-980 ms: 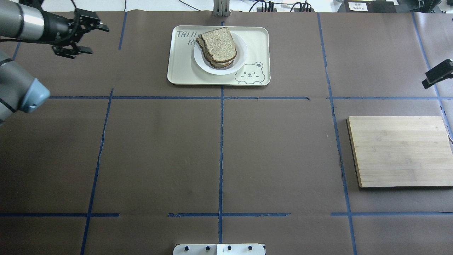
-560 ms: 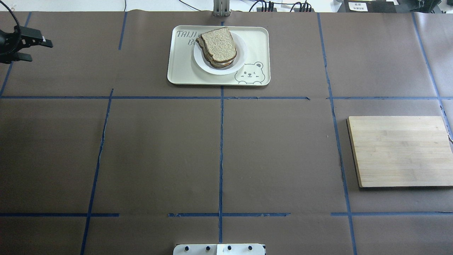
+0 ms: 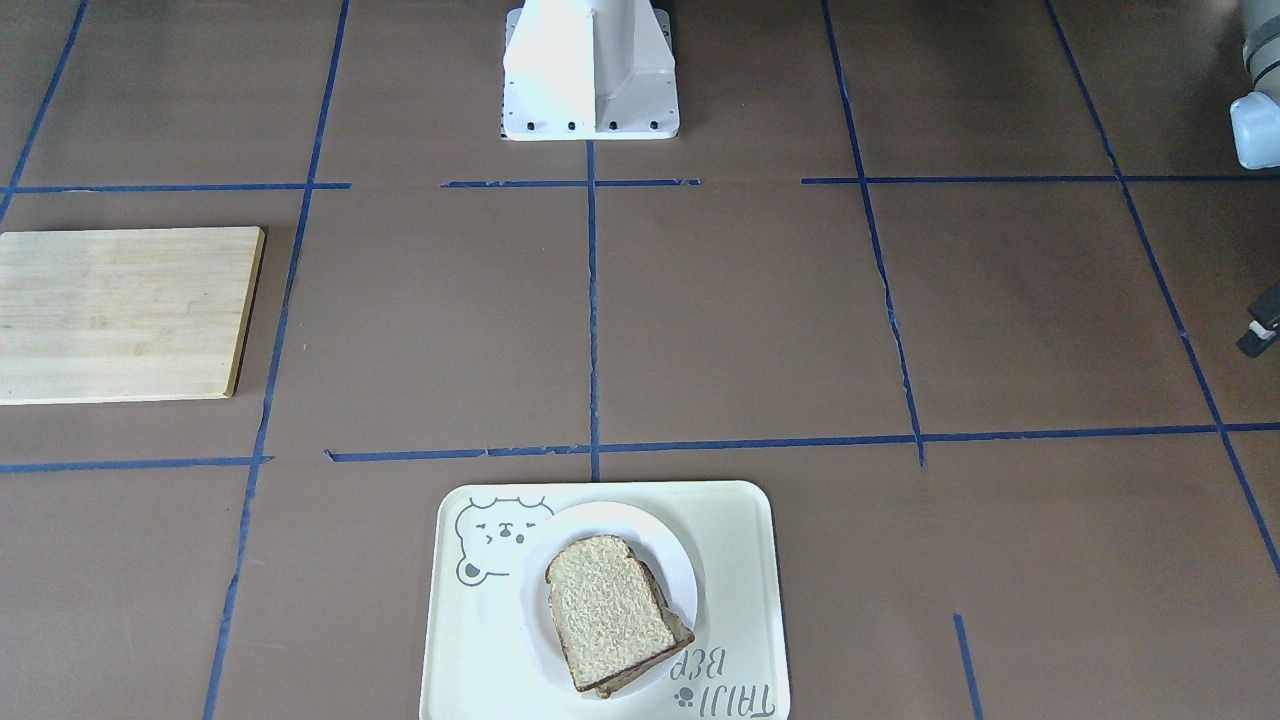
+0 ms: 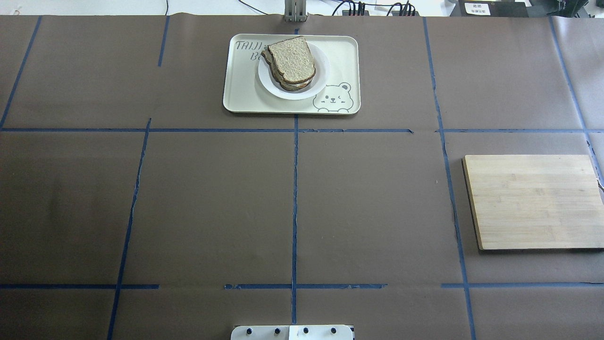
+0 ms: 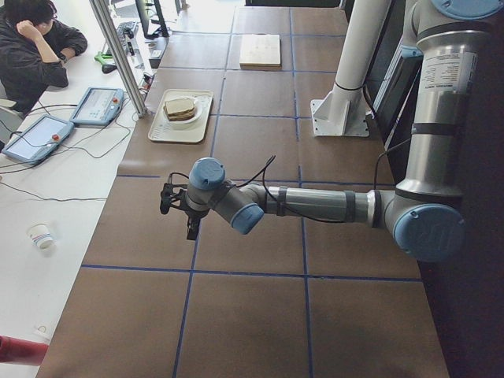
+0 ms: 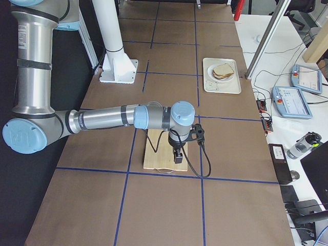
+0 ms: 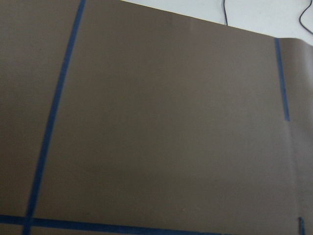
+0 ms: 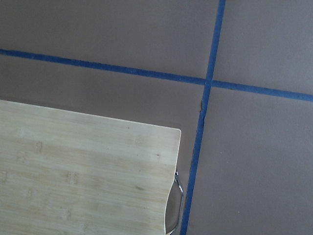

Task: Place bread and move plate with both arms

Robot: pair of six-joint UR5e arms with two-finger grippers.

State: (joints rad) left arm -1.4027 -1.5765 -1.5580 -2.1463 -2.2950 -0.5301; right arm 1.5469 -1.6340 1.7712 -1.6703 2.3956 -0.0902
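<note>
Left gripper and right gripper: open. Bread looks soft, light; plate stiff, slick, best pinched at its 3 o'clock rim.

We view the brown tabletop, gridded with blue tape. At the bottom, a cream bear-print tray carries a round white plate. The bread lies on the plate, crumb face up, with a second slice edging out beneath it. A bamboo cutting board lies at view left, well apart from the tray. The white pedestal stands at top centre. At the right edge, the left arm shows a pale joint cap and a dark gripper tip.
</note>
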